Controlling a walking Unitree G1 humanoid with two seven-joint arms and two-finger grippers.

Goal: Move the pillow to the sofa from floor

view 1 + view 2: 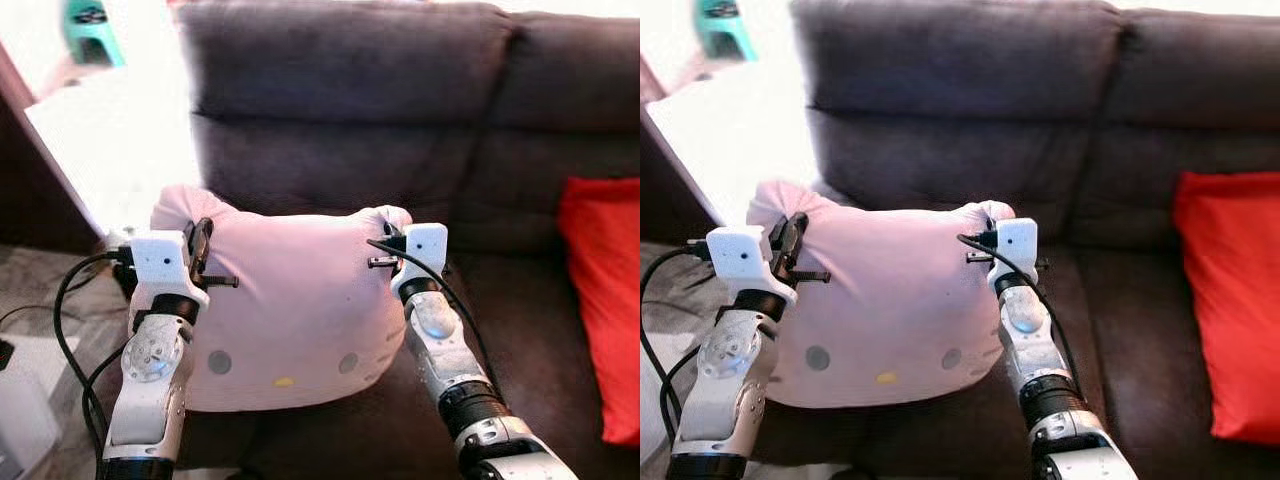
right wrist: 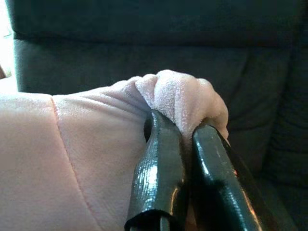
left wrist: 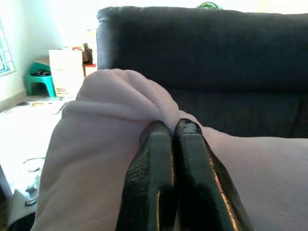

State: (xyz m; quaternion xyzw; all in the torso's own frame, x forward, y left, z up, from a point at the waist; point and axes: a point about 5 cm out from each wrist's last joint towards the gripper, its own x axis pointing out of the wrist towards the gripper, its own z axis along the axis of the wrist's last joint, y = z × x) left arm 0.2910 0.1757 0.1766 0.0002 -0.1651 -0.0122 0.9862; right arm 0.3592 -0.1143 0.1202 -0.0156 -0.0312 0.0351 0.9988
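1. Dark grey sofa [image 1: 400, 120] spans our view from 10 to 2 o'clock, its seat reaching toward us.
2. At 3 o'clock we see a red cushion [image 1: 603, 300] leaning on the sofa's seat and back.
3. At 11 o'clock, beyond the sofa's arm, the bright floor holds a green stool [image 1: 92, 32].
4. We hold the pink pillow [image 1: 285, 320] upright at centre, over the front of the sofa seat, its lower edge at the seat's front rim; whether it rests there we cannot tell.
5. Our left pincer [image 3: 169, 132] is pressed together on the pillow's top corner at 9 o'clock, bunching the cloth.
6. Our right pincer [image 2: 185, 126] pinches the pillow's other top corner, fabric puckered between its fingers.
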